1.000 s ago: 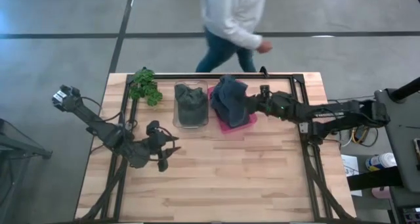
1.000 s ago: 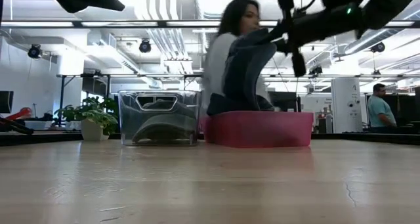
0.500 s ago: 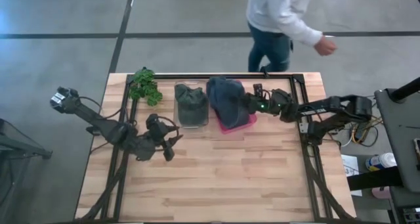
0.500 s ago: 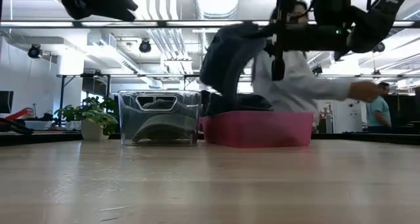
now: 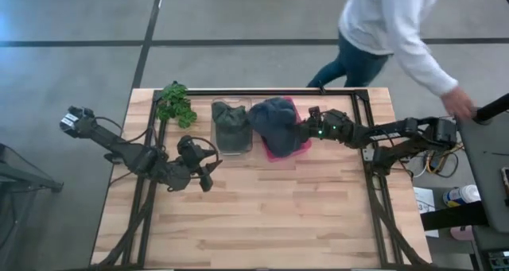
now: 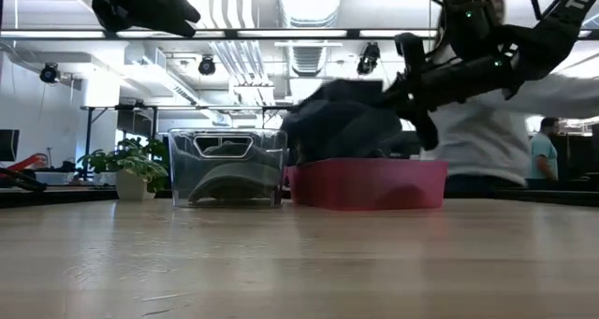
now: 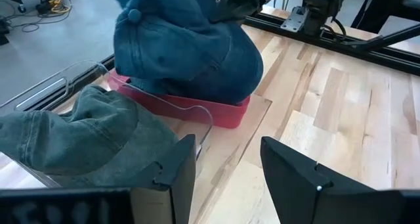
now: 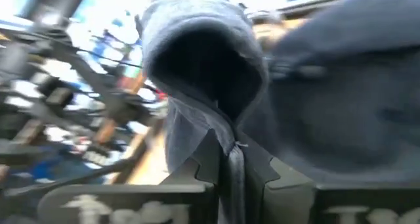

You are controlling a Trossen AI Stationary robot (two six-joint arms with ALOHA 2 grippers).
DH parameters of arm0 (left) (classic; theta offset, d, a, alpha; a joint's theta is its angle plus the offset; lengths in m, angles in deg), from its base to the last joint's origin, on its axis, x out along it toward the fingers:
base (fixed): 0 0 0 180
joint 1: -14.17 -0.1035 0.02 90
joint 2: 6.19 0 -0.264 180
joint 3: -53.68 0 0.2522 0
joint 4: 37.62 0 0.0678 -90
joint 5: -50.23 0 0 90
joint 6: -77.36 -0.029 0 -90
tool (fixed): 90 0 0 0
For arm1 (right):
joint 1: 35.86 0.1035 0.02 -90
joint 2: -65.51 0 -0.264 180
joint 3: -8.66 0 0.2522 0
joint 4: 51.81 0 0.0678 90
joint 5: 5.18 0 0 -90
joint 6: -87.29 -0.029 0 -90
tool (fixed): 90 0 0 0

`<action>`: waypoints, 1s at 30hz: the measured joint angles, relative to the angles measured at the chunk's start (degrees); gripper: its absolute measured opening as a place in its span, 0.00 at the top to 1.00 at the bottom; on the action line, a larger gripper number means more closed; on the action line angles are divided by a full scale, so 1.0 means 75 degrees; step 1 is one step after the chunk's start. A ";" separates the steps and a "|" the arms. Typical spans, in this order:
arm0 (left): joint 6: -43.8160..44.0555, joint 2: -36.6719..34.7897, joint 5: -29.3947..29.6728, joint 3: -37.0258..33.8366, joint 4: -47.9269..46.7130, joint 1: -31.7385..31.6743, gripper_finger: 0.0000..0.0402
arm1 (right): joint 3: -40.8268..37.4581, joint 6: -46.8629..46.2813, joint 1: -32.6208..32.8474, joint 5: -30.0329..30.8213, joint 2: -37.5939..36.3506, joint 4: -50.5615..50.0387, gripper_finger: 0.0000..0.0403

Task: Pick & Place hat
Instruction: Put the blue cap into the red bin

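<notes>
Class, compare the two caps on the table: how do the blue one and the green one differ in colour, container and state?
The blue cap is denim blue; the green cap is dull olive. The blue cap sits over the pink tray; the green cap lies in the clear bin. The right pincer is shut on the blue cap; the green cap lies free, the open left pincer nearby. Both are soft caps.

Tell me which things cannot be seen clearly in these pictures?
- Pink bin interior: high view, covered by blue hat.
- Green hat: low view, dimmed behind clear bin wall.
- Right gripper surroundings: right wrist view, blurred, hat fabric fills it.
- Person: high view, cut by top edge.
</notes>
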 joint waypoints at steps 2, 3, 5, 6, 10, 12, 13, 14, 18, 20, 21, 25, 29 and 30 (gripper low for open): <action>0.0011 0.0000 -0.0012 0.0000 0.0003 -0.0053 0.59 | -0.0029 0.0159 -0.0088 0.0207 -0.0230 -0.0622 0.93; 0.0013 0.0000 -0.0020 0.0000 0.0002 -0.0078 0.59 | -0.0029 0.0236 -0.0120 0.0326 -0.0362 -0.0972 0.91; 0.0021 0.0000 -0.0023 0.0000 0.0003 -0.0116 0.59 | -0.0041 0.0450 -0.0150 0.0628 -0.0613 -0.1759 0.85; 0.0025 0.0000 -0.0025 0.0000 0.0006 -0.0145 0.59 | -0.0041 0.0569 -0.0156 0.0788 -0.0727 -0.2126 0.82; 0.0144 0.0000 -0.0035 -0.0003 0.0057 -0.0246 0.59 | 0.0123 0.1281 -0.0156 0.1358 -0.1092 -0.3101 0.71; 0.0188 0.0000 -0.0043 -0.0003 0.0171 -0.0287 0.59 | 0.0205 0.1671 -0.0159 0.1626 -0.1174 -0.3260 0.67; 0.0191 0.0006 -0.0065 -0.0003 0.0267 -0.0311 0.59 | 0.0254 0.1852 -0.0159 0.1711 -0.1176 -0.3289 0.65; 0.0199 0.0023 -0.0129 -0.0003 0.0395 -0.0345 0.59 | 0.0309 0.2055 -0.0162 0.1746 -0.1176 -0.3317 0.64; 0.0203 0.0195 -0.1054 -0.0003 0.0875 -0.0706 0.59 | 0.0707 0.2932 -0.0162 0.1930 -0.1063 -0.3854 0.61; 0.0178 0.0385 -0.1512 -0.0003 0.1092 -0.0930 0.59 | 0.0850 0.3433 -0.0162 0.2132 -0.0927 -0.4127 0.61; 0.0120 0.0518 -0.1669 -0.0003 0.1288 -0.1042 0.59 | 0.0926 0.3738 -0.0188 0.2164 -0.0851 -0.4189 0.60; -0.0511 0.1082 -0.1890 -0.0006 0.2424 -0.1423 0.59 | 0.1392 0.4403 -0.0236 0.2150 -0.0406 -0.4988 0.60; -0.1019 0.1640 -0.2365 0.0207 0.3451 -0.2015 0.59 | 0.2047 0.5054 -0.0231 0.2098 -0.0107 -0.5698 0.60; -0.1028 0.1761 -0.2500 0.0303 0.3509 -0.2221 0.59 | 0.2260 0.5307 -0.0229 0.2072 -0.0047 -0.5991 0.60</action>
